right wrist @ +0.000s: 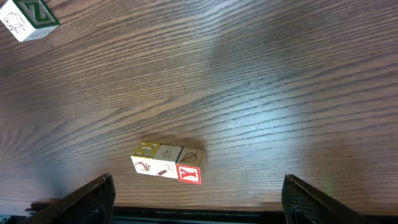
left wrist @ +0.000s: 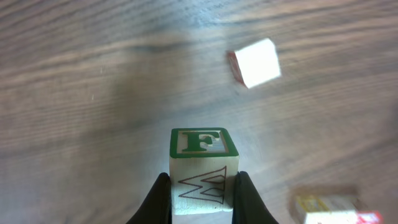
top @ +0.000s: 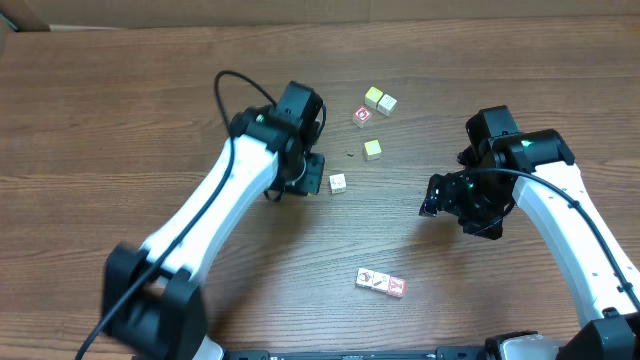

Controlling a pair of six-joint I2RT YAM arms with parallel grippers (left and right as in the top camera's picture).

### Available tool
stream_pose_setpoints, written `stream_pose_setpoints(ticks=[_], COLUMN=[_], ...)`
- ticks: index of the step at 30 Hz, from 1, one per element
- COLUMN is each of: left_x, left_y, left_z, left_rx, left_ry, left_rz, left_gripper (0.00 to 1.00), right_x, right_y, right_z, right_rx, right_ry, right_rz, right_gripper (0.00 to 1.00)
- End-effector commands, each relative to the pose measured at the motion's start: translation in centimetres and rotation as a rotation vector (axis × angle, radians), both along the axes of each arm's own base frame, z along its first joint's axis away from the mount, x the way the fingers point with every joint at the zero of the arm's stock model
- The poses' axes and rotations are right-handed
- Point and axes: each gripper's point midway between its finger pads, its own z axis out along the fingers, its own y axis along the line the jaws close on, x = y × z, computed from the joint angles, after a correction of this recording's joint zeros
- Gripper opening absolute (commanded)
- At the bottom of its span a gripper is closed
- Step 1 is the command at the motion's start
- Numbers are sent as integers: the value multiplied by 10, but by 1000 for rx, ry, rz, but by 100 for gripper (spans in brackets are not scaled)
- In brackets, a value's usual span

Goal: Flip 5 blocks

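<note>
My left gripper is shut on a pale block with a green F on one face and a brown W outline on another, well above the table. From overhead the left gripper hides that block. A whitish block lies just right of it and shows as the white block in the left wrist view. A red-marked block lies farther back. Three joined blocks sit near the front; the right wrist view shows this row ahead of my right gripper, which is open and empty.
Two yellow-topped cubes and another pale cube sit at the back. A cube with a green Z shows at the far left of the right wrist view. My right gripper hovers right of centre.
</note>
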Motion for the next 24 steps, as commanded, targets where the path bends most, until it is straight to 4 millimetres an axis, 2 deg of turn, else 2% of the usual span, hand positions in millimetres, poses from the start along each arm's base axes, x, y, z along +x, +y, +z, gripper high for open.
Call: stream_pose_setpoints(ticks=[1,6,11,16,24], left_x=[-41,-92,-127,-135,-130], left_y=[0,-16,-45,-70,-71], left_z=[-2,-28,-58,-63,-81], left_rx=[-13,-41,-79,-132,-95], left_ry=[16,32,60,18,18], left_rz=[41,27,-8,-54,-19], left_gripper=[5,4,4,5,4], right_x=[6,6,6,5,4], right_y=[1,1,1,1,1], right_z=[9,9,9,9,9], right_rx=[12,12,12,11,10], right_ry=[-38,-39,-37,-33,-31], right_rz=[1,1,1,1,1], right_gripper=[86,86,86,86,86])
